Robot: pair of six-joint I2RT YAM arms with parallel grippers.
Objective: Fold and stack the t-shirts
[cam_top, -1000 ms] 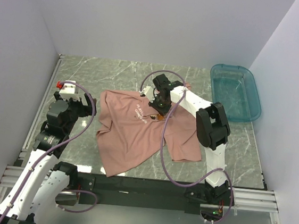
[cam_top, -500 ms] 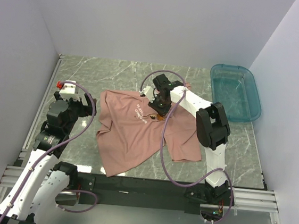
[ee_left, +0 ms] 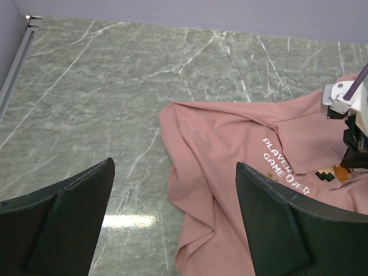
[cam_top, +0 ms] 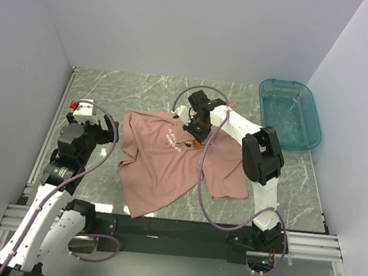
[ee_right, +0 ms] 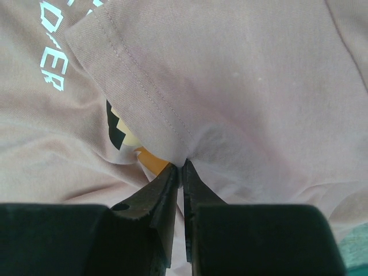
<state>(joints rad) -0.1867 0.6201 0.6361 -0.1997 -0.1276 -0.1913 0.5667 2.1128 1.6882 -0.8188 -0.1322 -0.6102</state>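
- While the right gripper (ee_right: pixel 183 168) keeps its two black fingers pressed almost together, it pinches a fold of the t-shirt (cam_top: pixel 167 169) right at a stitched hem, and the cloth rises into a small ridge from that pinch.
- Just beside the pinch, half under the folded hem, a part of the orange-brown pixel print (ee_right: pixel 150 160) shows. The white letters (ee_left: pixel 280 167) of the chest text lie to its left in the right wrist view.
- Seen from above, this gripper is over the far middle part of the shirt, near the collar. The right arm (cam_top: pixel 261 153) reaches to it from the near right side, across the cloth.
- The t-shirt is dusty salmon pink and lies wrinkled on the middle of the desk (cam_top: pixel 103 90), chest side up, with its long lower part toward the near edge. A hemmed edge, which looks like a sleeve, lies folded over onto the chest.
- The left gripper (ee_left: pixel 174 172) is spread wide and holds nothing. It hangs above bare desk just beside the left edge of the shirt, apart from the cloth.
- The desk has a green-grey marble pattern with white veins.
- A teal see-through tub (cam_top: pixel 290 114) stands at the far right of the desk, well apart from the shirt.
- Pale walls (cam_top: pixel 182 26) close the desk on three sides.
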